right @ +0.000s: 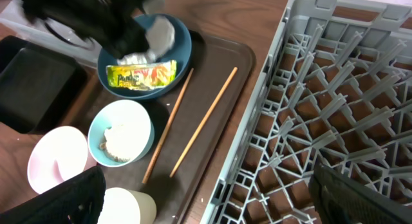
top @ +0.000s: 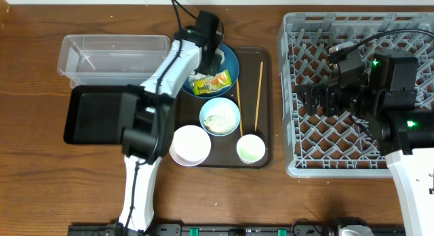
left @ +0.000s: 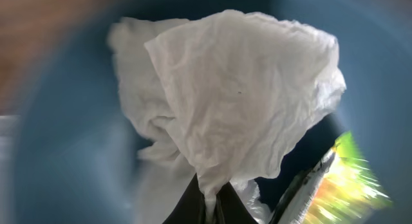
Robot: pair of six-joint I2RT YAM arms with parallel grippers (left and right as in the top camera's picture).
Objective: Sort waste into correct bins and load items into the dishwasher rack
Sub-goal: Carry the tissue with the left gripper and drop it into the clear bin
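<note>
Overhead: left hand lowered into the large dark blue round dish, fingertips hidden from here. Just beside the hand on the same dish, a small yellow-green snack wrapper. Well off to the hand's left, a clear plastic rectangular tub and a shallow black rectangular tray, both in reach as bins. Right hand parked above the large grey plastic dishwasher rack, well apart from the left.

Left wrist: closed tight on a low fold of the crumpled white paper napkin, its bulk bunched just ahead of the tips. Wrapper to one side, untouched. Probably a pinch for lifting waste out first.

Right wrist: spread wide, holding nothing. Ahead and leftward, two thin wooden chopsticks on the dark brown serving tray, likely rack items for later.
</note>
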